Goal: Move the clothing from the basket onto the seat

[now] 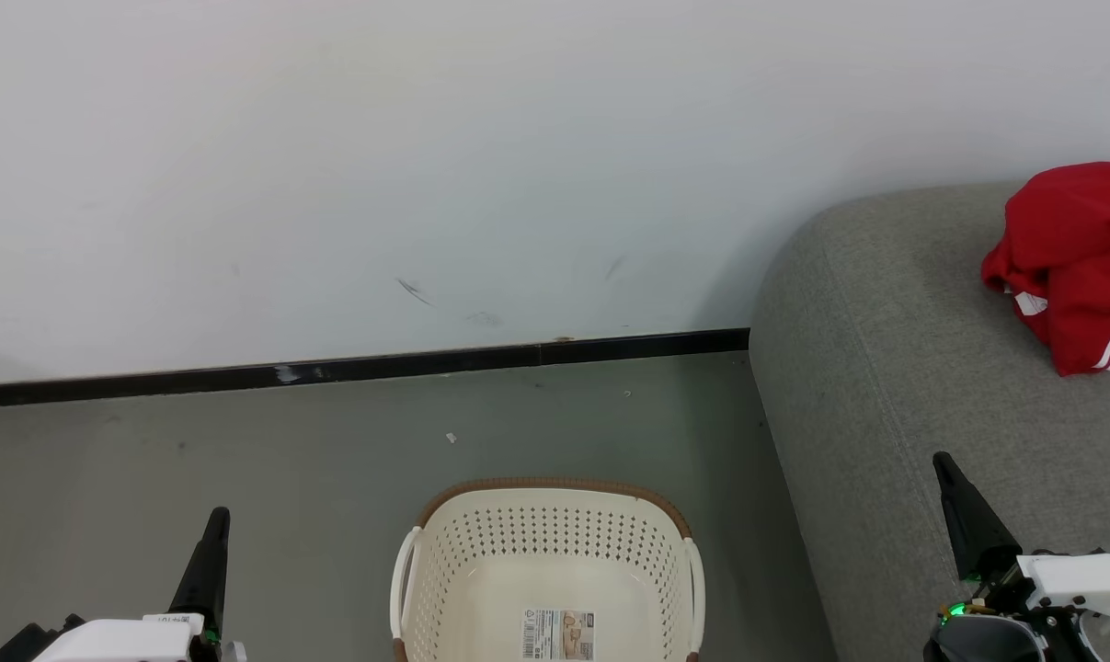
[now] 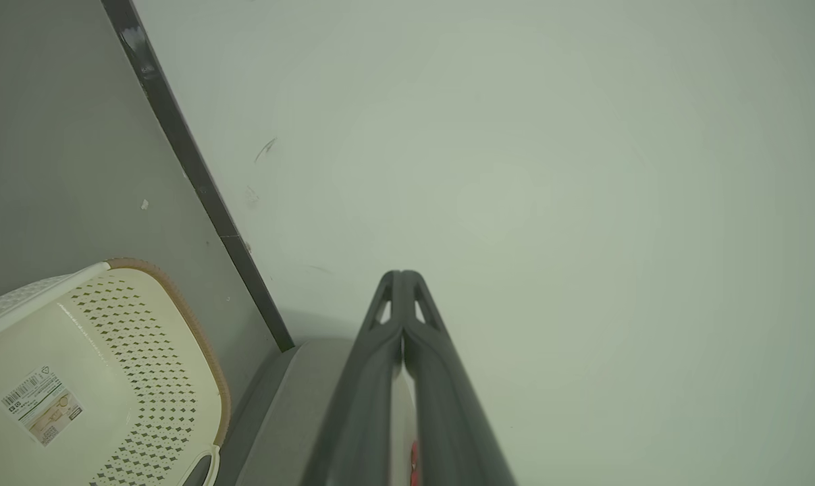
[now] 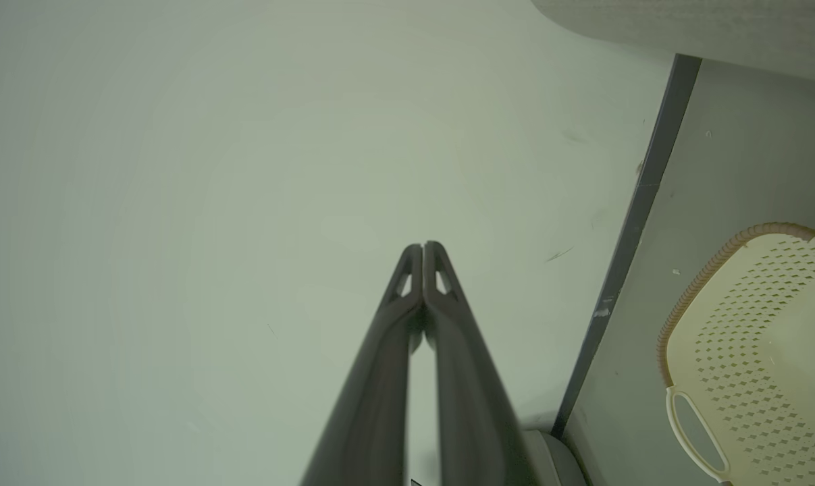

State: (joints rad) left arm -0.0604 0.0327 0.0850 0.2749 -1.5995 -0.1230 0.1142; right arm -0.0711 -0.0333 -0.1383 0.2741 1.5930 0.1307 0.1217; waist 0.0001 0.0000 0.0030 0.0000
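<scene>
- Left gripper (image 1: pixel 215 519) and right gripper (image 1: pixel 946 467), fingers pressed together on nothing, point towards the wall (image 1: pixel 426 138).
- Between them, the cream perforated laundry basket (image 1: pixel 555 489) stands on the floor; the barcode label (image 1: pixel 557 634) on its bottom is too small to read.
- Farther right, the red clothing (image 1: pixel 1069 248) lies crumpled on the grey-green sofa (image 1: pixel 886 368), its white-striped trim nearest and no clear long axis.
</scene>
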